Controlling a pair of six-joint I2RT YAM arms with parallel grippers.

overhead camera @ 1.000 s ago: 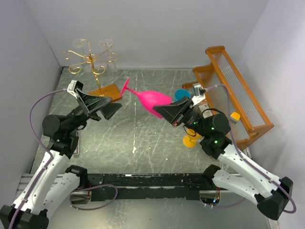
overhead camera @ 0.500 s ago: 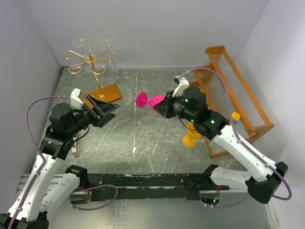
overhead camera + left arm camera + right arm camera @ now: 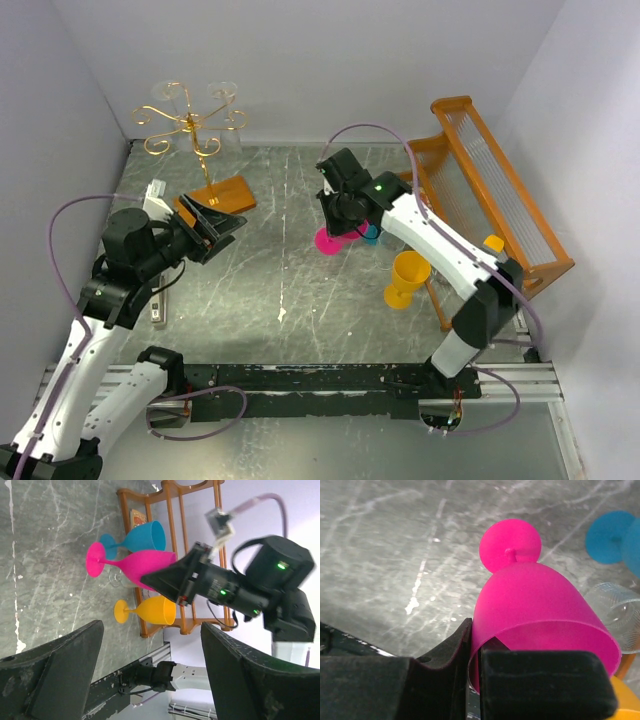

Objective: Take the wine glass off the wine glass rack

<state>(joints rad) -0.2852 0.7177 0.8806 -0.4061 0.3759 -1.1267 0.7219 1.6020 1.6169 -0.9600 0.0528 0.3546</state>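
Evidently we're at set-down: the right gripper (image 3: 472,655) pinches the rim of the pink wine glass (image 3: 540,605), still being lowered to the table (image 3: 280,200) well apart from the wine glass rack (image 3: 190,125), left gripper (image 3: 222,228) spread empty, so next comes a gentle release.

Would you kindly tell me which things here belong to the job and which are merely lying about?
Belonging: pink wine glass, gripped at its rim by the right claw; gold wire wine glass rack.
Lying about: blue glass; yellow glass; clear glass; orange wooden rack; the open left claw.
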